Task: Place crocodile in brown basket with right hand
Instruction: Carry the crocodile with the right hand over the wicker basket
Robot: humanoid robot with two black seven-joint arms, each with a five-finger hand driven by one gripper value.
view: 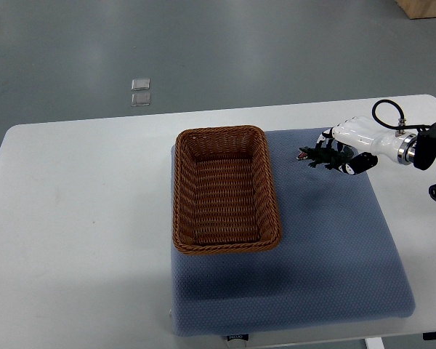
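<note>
Right hand (346, 149) closed around the crocodile (318, 157), snout poking out on the basket side, above the blue mat (327, 254) on the tabletop (80, 211). Brown basket (226, 189) empty, well off beyond the fingertips. Best carried level across the near rim, lowered inside before loosening, to avoid a snag on the wicker

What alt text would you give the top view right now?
The right hand grips a dark toy crocodile above the blue mat, right of the empty brown basket on the white table.
</note>
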